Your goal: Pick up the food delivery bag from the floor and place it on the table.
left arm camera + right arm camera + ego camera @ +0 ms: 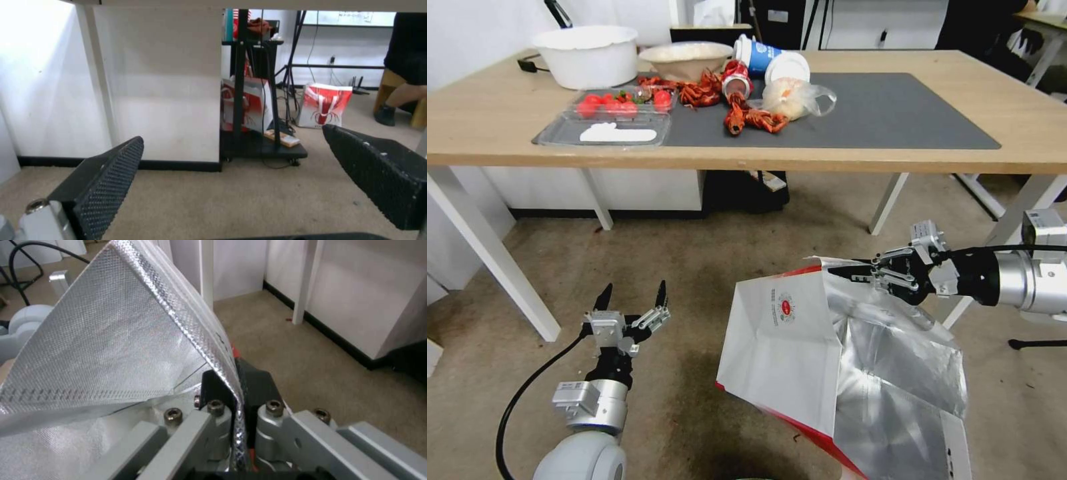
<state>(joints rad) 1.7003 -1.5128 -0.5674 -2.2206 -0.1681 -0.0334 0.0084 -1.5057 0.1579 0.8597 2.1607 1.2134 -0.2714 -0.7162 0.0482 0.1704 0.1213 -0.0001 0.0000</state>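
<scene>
The wide light-wood table point(1027, 127) on white legs is standing ahead, carrying a large dark grey mat point(894, 110) whose right half is lying bare, while its left half is crowded with a white plastic basin point(587, 55), a clear plastic tray of red fruit point(607, 117), red crayfish point(750, 119) and a small clear plastic bag of food point(794, 97). Below it, the brownish-grey, stained, matte floor point(694, 267) is stretching out.

The large white paper food delivery bag point(780, 340), with red side panels, a small round red logo and crinkled silver foil lining, is hanging open and tilted just above or barely touching the floor; I cannot tell which. The right gripper point(857, 270) is pinching the bag's upper rim, its jaws clamped on the thin foil edge, as the right wrist view is showing with the embossed lining folding between them. So the grasp looks done; the lift and the placing on the table are remaining.

The left gripper point(632, 298) is hovering well above the floor, left of the bag and well apart from it, its dimpled black jaws spread wide and holding nothing.
</scene>
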